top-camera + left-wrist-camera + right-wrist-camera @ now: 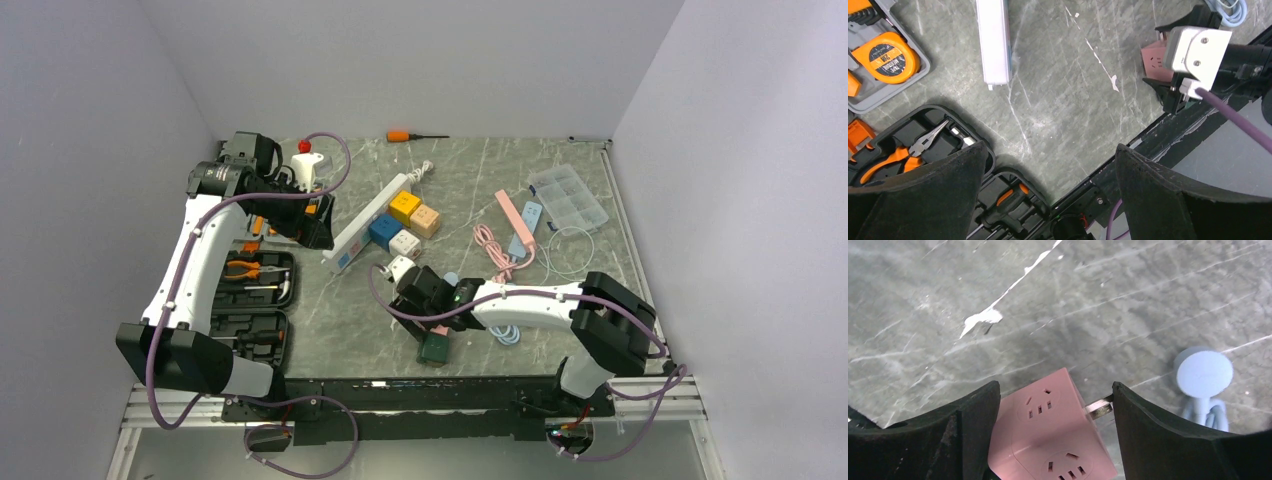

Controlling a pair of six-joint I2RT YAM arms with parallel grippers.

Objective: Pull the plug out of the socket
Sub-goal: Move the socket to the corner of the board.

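We are seeing the pink socket cube (1048, 435) lying tilted on the marble table (1073, 300). One socketed face is turning up toward the wrist camera and its metal prongs (1099, 409) are pointing sideways, along the line between the fingers. The right arm is reaching low over the cube, and the right gripper (1055, 390) is straddling it with fingers parted. One finger is sitting against the cube's side, and a gap to the other is being bridged only by the prongs. Well left of the cube, the left gripper (1050, 195) is hanging wide open, holding nothing.
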